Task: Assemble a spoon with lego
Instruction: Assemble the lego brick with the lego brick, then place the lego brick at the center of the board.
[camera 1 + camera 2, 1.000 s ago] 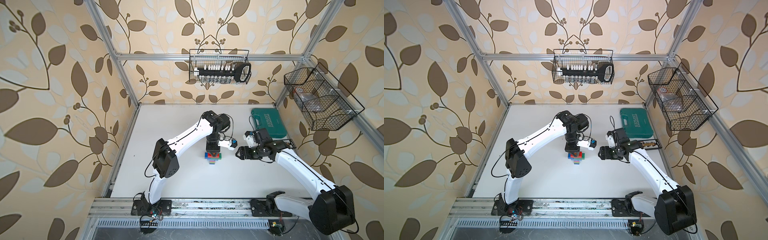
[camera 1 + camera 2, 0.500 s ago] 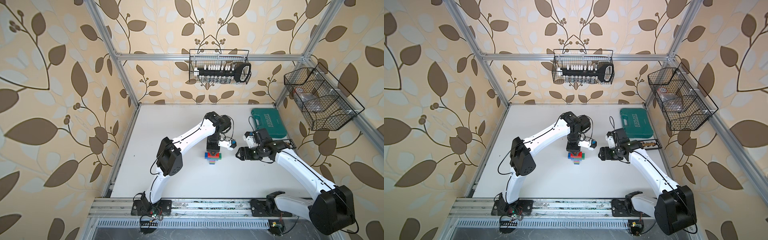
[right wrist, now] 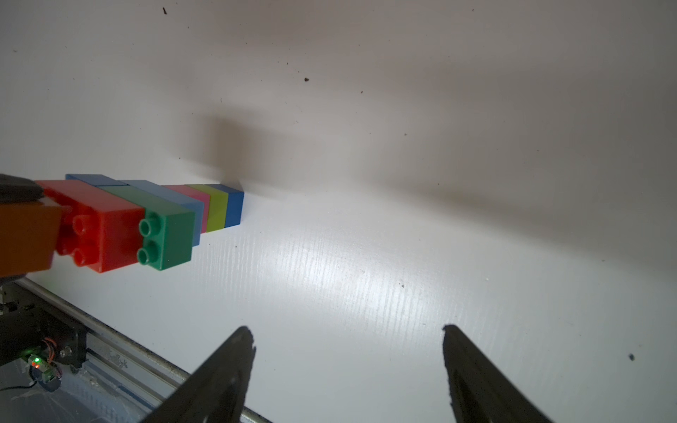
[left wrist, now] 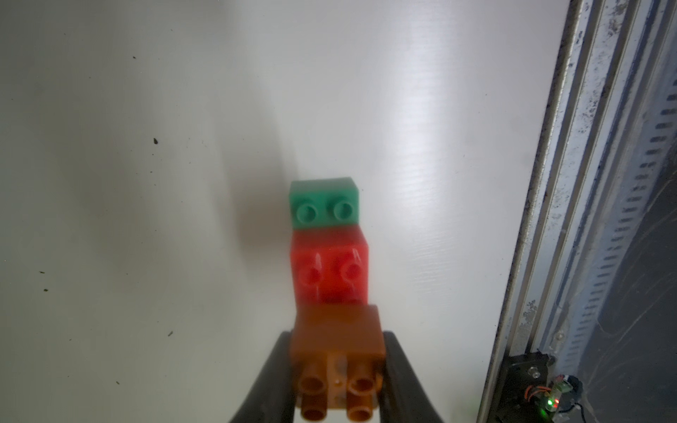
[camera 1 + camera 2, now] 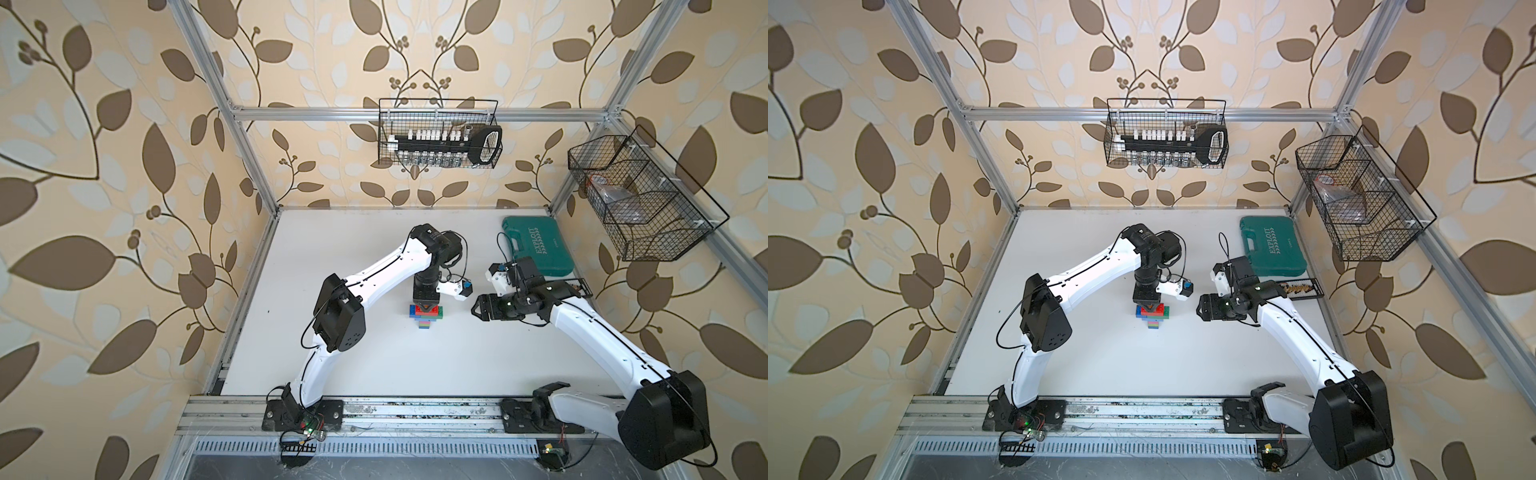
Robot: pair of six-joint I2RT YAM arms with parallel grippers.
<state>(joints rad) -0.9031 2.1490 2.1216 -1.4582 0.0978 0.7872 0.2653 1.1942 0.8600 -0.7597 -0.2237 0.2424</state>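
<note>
Straight to the middle of the bench (image 5: 374, 365): spoon (image 5: 430, 319) standing upright, head at the top, narrow stem down on the bench. Right over the head, the left gripper (image 5: 425, 306), pointing straight down and clamped on the orange brick (image 4: 339, 340). Up close from the left wrist: black fingers (image 4: 278, 366) pinching both sides of that brick, studs toward the camera, red brick (image 4: 329, 271) directly beyond it, green brick (image 4: 324, 205) beyond that. Pressed up against the red by the look of it; fully seated or not, impossible to tell.

Over at 3 o'clock of the spoon: right gripper (image 5: 477, 311), near but clear of the bricks, tips aimed toward 9 o'clock at the build. Jaws spread wide apart in the right wrist view, only bare white bench between them. From that same camera, the whole run of colours side-on: orange, cut off by the frame edge, then red, green, light blue, pink, lime, dark blue, stem end flat on the surface.

Further out at 1 o'clock from the spoon, toward the far right corner, a teal tool case (image 5: 538, 245), closed, well apart from both grippers. High on the back wall at 12 o'clock, a wire basket (image 5: 438, 124) holding a black rack of small white pieces; on the side wall at 2 o'clock, a second wire basket (image 5: 648, 232).
</note>
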